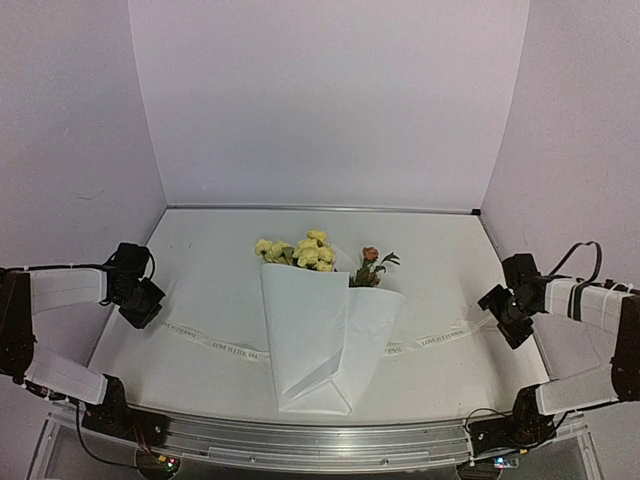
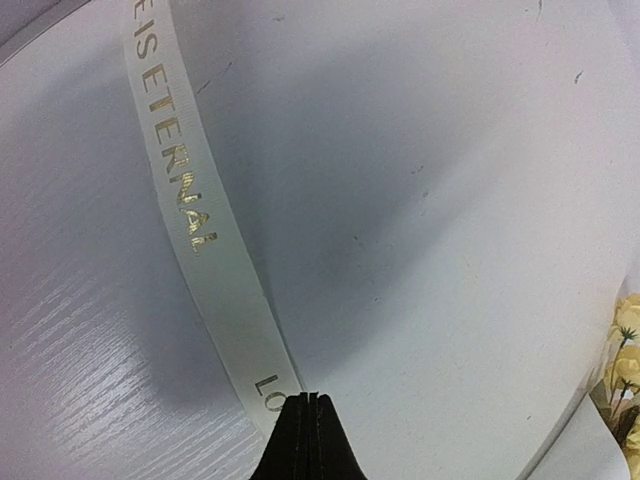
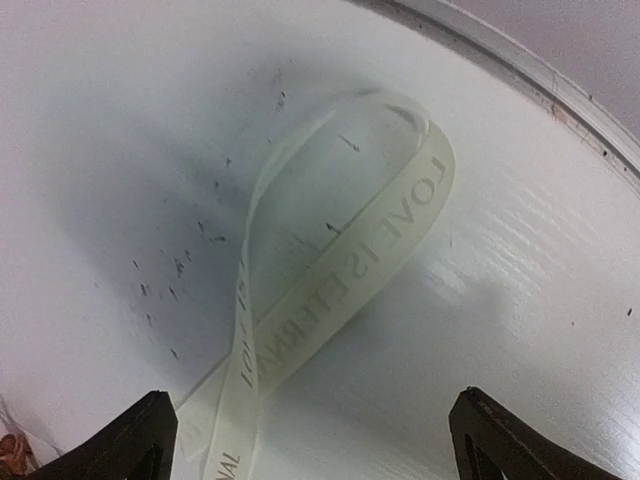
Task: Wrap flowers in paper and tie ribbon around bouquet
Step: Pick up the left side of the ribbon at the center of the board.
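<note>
The bouquet lies mid-table: yellow flowers (image 1: pixel 305 250) and one orange-brown bloom (image 1: pixel 370 254) poke out of the folded white paper (image 1: pixel 320 340). The cream lettered ribbon (image 1: pixel 225 345) runs under the paper and out on both sides. My left gripper (image 1: pixel 140 300) is at its left end. In the left wrist view the ribbon (image 2: pixel 190 220) runs in under the shut left gripper (image 2: pixel 310 397). My right gripper (image 1: pixel 505 315) hangs over the right end. There the ribbon (image 3: pixel 340 250) curls into a loop, and the right gripper (image 3: pixel 315 430) is wide open above it, touching nothing.
The table's raised rim (image 3: pixel 520 70) passes close beside the ribbon loop on the right. Purple walls enclose the table on three sides. Yellow flowers (image 2: pixel 625 340) show at the right edge of the left wrist view.
</note>
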